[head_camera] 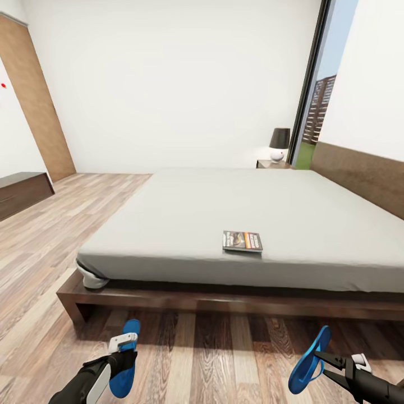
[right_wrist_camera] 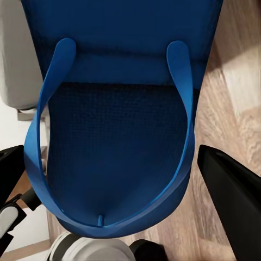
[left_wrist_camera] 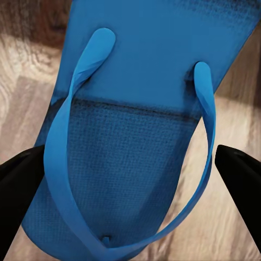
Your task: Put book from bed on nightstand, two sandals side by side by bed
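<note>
Two blue sandals are showing, the left sandal (head_camera: 124, 359) and the right sandal (head_camera: 309, 361); two grippers are showing, the left gripper (head_camera: 124, 343) and the right gripper (head_camera: 324, 358), each with two dark fingers (left_wrist_camera: 19, 179) flanking a sandal. One book (head_camera: 242, 241) is lying on one bed (head_camera: 314, 224); one nightstand (head_camera: 271, 164) is carrying one lamp (head_camera: 279, 143); one low cabinet (head_camera: 22, 192) and one window (head_camera: 321, 95) are completing the count.

black arms — white wrist cuffs, black fingers (left_wrist_camera: 239, 179).
</note>
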Robot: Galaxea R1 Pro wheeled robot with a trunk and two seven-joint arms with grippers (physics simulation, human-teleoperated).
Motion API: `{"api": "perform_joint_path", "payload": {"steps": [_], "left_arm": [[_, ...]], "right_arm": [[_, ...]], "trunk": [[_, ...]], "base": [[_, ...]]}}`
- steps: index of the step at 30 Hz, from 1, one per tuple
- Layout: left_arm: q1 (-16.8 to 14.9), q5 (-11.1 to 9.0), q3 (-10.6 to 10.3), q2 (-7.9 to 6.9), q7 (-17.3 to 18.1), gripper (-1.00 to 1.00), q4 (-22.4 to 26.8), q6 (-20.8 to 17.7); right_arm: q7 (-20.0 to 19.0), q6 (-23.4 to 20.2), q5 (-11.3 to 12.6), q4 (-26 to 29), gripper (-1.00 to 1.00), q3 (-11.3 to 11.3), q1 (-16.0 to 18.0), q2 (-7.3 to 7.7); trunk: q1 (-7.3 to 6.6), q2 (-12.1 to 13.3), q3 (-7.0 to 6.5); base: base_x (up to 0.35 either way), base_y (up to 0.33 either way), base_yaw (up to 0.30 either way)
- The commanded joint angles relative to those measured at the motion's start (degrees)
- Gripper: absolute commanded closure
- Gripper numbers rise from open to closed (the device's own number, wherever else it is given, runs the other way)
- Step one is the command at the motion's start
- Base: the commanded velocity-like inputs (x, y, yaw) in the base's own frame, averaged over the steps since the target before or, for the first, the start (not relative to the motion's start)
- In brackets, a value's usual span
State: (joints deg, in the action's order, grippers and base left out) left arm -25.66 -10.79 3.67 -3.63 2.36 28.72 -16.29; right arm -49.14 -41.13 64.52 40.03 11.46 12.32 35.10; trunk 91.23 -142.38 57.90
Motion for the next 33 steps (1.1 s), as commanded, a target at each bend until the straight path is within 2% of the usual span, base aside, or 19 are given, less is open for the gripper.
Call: {"api": "perform_joint_path", "payload": {"steps": [1,33], "left_arm": [[-0.01,-0.29,0.28,0.03,0.27,1.00,0.11,-0.41],[-0.01,-0.29,0.20,0.11,0.27,1.00,0.08,-0.35]], "right_arm": [[0.00,-0.36,0.57,-0.04,1.00,0.23,0.08,0.06],[-0.08,-0.18,0.61,-0.04,1.00,0.05,0.08,0.11]], "trunk": [[0.21,-0.44,0.24],[1.24,-1.27,7.28]], "base": [[0.000,0.000,0.000],[0.000,0.000,0.000]]}}
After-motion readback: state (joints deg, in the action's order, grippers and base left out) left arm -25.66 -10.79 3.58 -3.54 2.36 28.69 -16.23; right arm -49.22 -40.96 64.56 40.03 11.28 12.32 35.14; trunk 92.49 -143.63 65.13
